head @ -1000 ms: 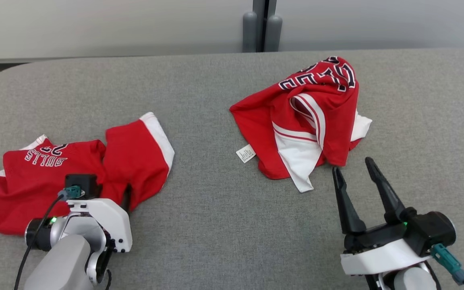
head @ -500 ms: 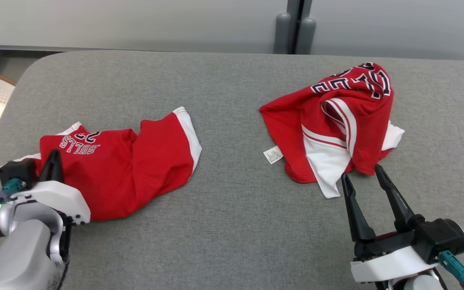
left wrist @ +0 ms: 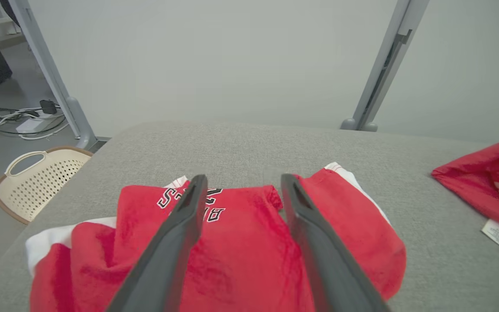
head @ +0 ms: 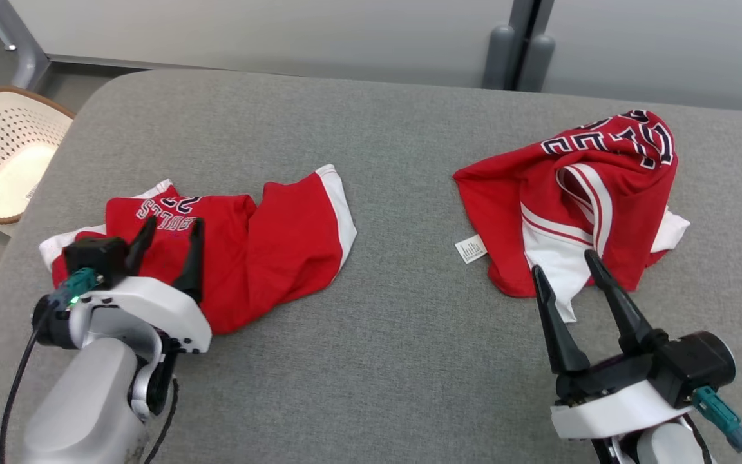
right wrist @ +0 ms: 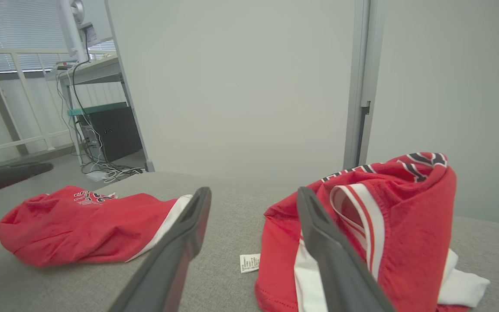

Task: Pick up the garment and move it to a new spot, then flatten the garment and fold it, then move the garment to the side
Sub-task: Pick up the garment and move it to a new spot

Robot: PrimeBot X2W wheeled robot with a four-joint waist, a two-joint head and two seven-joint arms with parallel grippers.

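Two red garments on the grey worktop (head: 371,116) here. The red Bulls garment (head: 274,245) lies rumpled toward the worktop's left side, with its white-trimmed edge pointing to the middle and the lettering at its far end. The left pincer (head: 173,223) is over its near-left part, fingers spread apart with nothing between them. In the left wrist view the left finger cuts across the lettering, but I can't tell if the tips actually touch the cloth. Over on the right there's a crumpled red jersey (head: 506,206) bunched up in a heap, with a small white label (head: 471,249) sticking out onto the worktop on its left. The right pincer (head: 563,263) is also apart and empty, tips right at the jersey's near edge. A cream perforated basket (head: 4,148) sits on the floor off the worktop's left end.
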